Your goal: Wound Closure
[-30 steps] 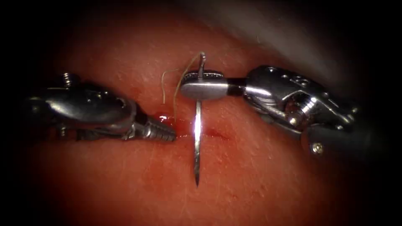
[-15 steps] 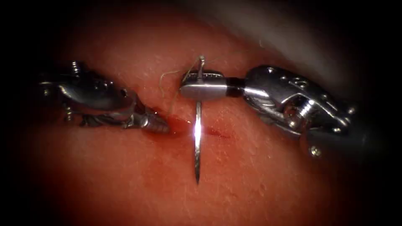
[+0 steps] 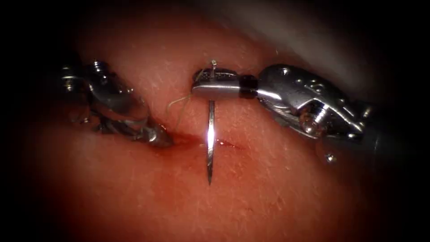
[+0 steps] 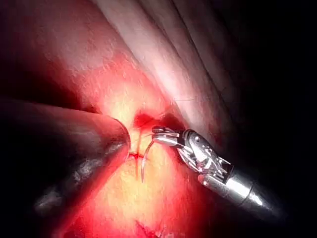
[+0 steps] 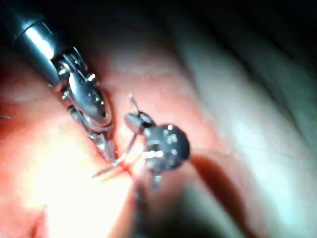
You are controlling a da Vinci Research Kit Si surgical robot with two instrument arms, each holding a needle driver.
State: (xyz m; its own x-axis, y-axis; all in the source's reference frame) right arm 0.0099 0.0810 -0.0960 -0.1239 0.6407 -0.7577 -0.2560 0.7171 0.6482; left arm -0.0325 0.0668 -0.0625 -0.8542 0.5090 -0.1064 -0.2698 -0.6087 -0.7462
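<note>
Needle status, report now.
Right tool shut on needle near its thread end; point free above tissue, crossing the cut. Left tool at cut's left end, in red fluid.

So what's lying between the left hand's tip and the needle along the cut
In the endoscope view, between the left hand and the needle held by the right hand lies red fluid on the tissue, plus slack thread.

Dark surround on all sides, pale folded cloth (image 3: 313,31) behind, bright central light

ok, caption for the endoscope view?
Right claw holds the needle near its thread end, tip free above the tissue; left claw presses beside the cut.
</note>
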